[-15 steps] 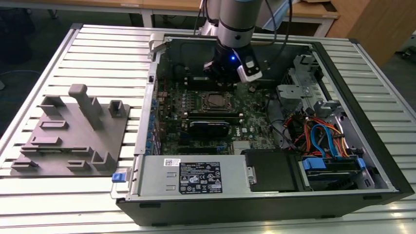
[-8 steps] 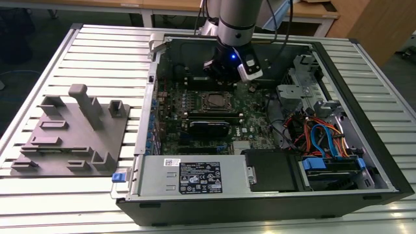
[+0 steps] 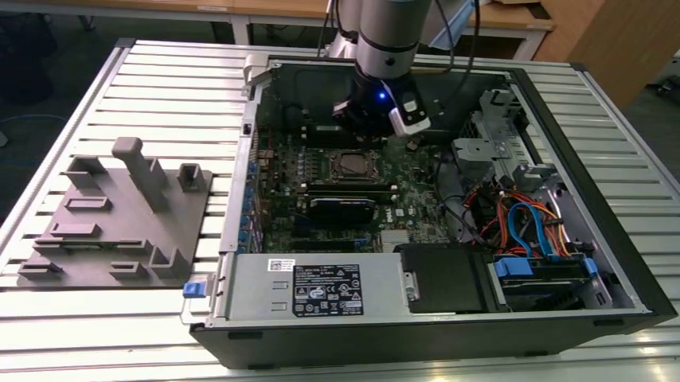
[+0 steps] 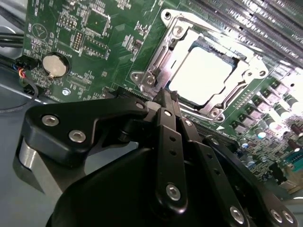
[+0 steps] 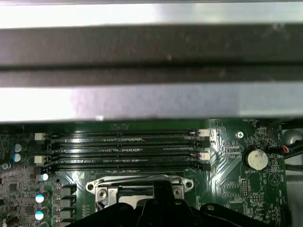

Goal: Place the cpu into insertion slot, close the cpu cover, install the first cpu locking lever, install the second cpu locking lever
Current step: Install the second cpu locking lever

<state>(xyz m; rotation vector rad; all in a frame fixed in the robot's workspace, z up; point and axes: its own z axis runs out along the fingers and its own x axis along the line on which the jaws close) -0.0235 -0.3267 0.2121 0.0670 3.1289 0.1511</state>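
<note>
Hovering just above the motherboard (image 3: 351, 183), one gripper (image 4: 165, 101) is showing its fingers pressed together, gripping nothing. Just beyond, one cpu (image 4: 202, 75) is lying in the insertion slot (image 4: 187, 101) with the one cpu cover (image 4: 215, 40) sitting over it. Farther on, four memory slots (image 5: 123, 149) are lying in parallel.

- slatted aluminium table (image 3: 159, 87) fills the exterior view
- wooden desks (image 3: 266, 9) stand beyond the table's far edge
- dark floor (image 3: 53, 72) shows off the table's corner
</note>
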